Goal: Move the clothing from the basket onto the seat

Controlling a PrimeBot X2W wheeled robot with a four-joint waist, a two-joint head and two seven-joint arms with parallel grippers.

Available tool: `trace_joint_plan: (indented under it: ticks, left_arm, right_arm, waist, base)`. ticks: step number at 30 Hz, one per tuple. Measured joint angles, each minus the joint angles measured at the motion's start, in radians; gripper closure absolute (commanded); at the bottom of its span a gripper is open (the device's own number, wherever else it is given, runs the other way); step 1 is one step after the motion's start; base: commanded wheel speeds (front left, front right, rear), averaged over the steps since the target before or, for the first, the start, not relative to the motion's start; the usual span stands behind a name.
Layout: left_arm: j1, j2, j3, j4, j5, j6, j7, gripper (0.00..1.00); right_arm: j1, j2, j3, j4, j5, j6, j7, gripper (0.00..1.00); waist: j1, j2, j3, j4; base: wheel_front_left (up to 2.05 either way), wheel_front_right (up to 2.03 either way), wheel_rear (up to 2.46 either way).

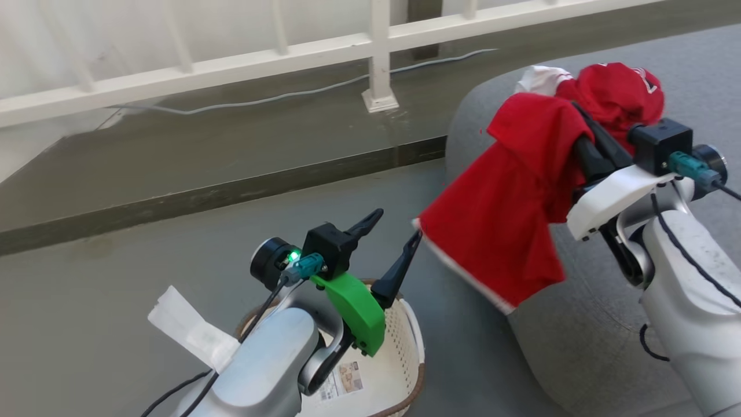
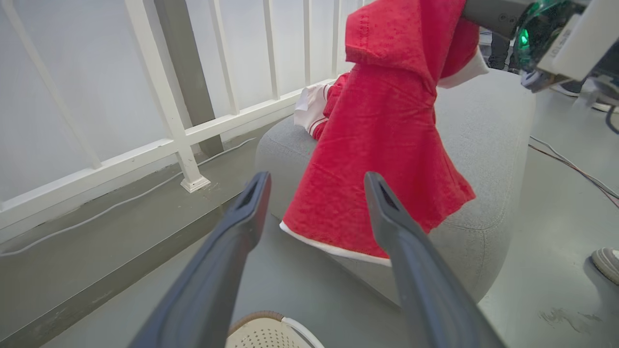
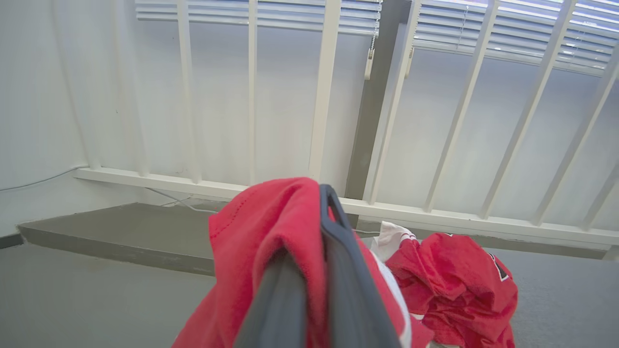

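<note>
Between the closed fingers of our right gripper (image 3: 319, 205) we hold a red garment (image 1: 509, 214) with a white hem. It drapes from the gripper down over the rounded end of the grey sofa (image 1: 579, 324), and its left corner hangs just beside a fingertip of our left gripper (image 1: 396, 226). Past the right gripper's tips we see a crumpled garment (image 1: 619, 92), red and white, lying on the sofa. Our left gripper stands wide open with nothing in it, its fingers pointing toward the hanging cloth. Directly beneath it the cream basket (image 1: 399, 341) sits on the floor (image 1: 145, 243) close to the sofa, the label (image 1: 341, 379) on its bottom showing.
</note>
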Motion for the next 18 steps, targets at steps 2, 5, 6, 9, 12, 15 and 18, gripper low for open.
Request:
trace_joint_plan:
  ticks: [2, 5, 6, 9, 12, 15, 18]
  left_arm:
    - [0.005, 0.000, -0.005, -0.006, 0.000, -0.003, 0.000, 0.00]
    - [0.014, 0.000, -0.018, -0.020, 0.001, -0.005, -0.006, 0.00]
    - [0.014, 0.000, -0.021, -0.023, 0.001, -0.006, -0.007, 0.00]
    - [0.015, -0.001, -0.025, -0.030, 0.001, -0.007, -0.007, 0.00]
    - [0.020, -0.001, -0.029, -0.039, 0.001, -0.007, -0.007, 0.00]
    - [0.030, -0.001, -0.033, -0.047, 0.001, -0.007, -0.007, 0.00]
    - [0.030, -0.002, -0.040, -0.052, 0.004, -0.007, -0.007, 0.00]
  right_arm:
    - [0.000, -0.010, -0.007, -0.014, 0.000, -0.001, 0.007, 1.00]
    - [0.000, -0.033, -0.022, -0.040, 0.007, -0.009, 0.020, 1.00]
    - [0.000, -0.038, -0.026, -0.046, 0.007, -0.010, 0.024, 1.00]
    - [0.003, -0.053, -0.039, -0.068, 0.007, -0.018, 0.034, 1.00]
    - [0.011, -0.068, -0.053, -0.088, 0.014, -0.025, 0.043, 1.00]
    - [0.017, -0.082, -0.064, -0.109, 0.022, -0.027, 0.051, 1.00]
    - [0.034, -0.093, -0.074, -0.130, 0.031, -0.028, 0.060, 1.00]
  waist:
    - [0.0000, 0.0000, -0.001, -0.017]
    - [0.0000, 0.0000, -0.001, -0.053]
    - [0.0000, 0.0000, -0.001, -0.062]
    - [0.0000, 0.0000, 0.000, -0.090]
    - [0.0000, 0.0000, 0.002, -0.119]
    - [0.0000, 0.0000, 0.004, -0.145]
    - [0.0000, 0.0000, 0.008, -0.169]
  base:
    - [0.00, 0.00, 0.00]
    - [0.00, 0.00, 0.00]
    - [0.00, 0.00, 0.00]
    - [0.00, 0.00, 0.00]
    - [0.00, 0.00, 0.00]
    - [0.00, 0.00, 0.00]
    - [0.00, 0.00, 0.00]
